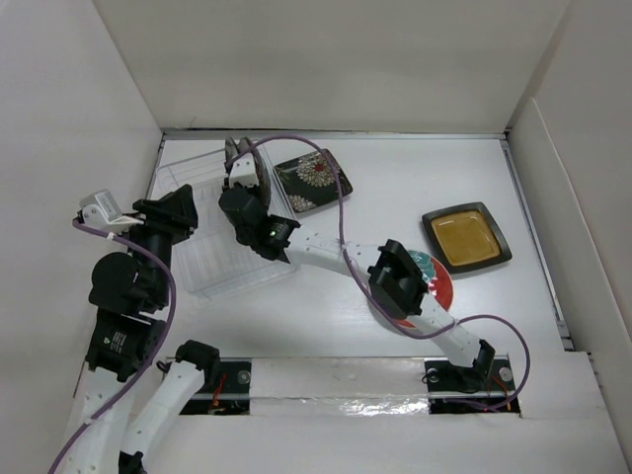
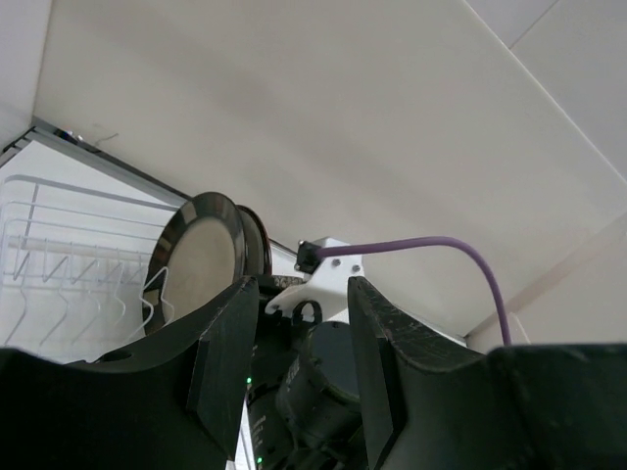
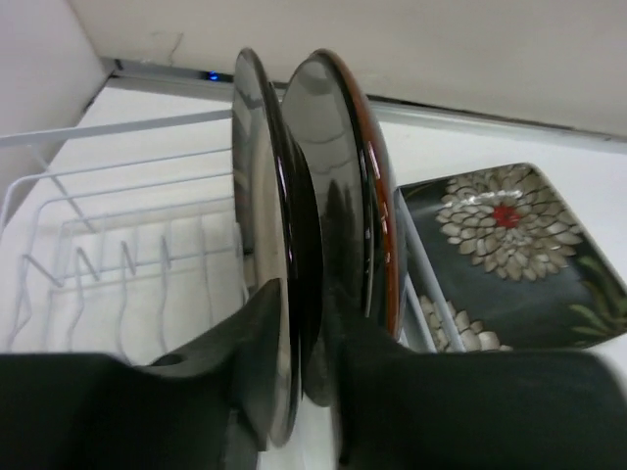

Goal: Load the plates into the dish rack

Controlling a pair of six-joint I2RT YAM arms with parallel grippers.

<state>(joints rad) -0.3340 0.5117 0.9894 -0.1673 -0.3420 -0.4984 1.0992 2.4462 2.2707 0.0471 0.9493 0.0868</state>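
Clamping striped-rim plate (image 3: 257, 196) upright in dish rack (image 1: 212, 259): right claw (image 3: 306, 313), grip showing best in its wrist view; left claw (image 2: 299, 294) gaping, empty; white table (image 1: 395, 197), white walls (image 1: 326, 59) enclosing.

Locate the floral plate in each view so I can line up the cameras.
Top external: the floral plate lies flat at upper centre, just right of the rack.
Left wrist: not in it.
Right wrist: at the right side, mid-height, beside the rack's wire.
Shared landmark: the striped plate standing in the rack shows in all three.
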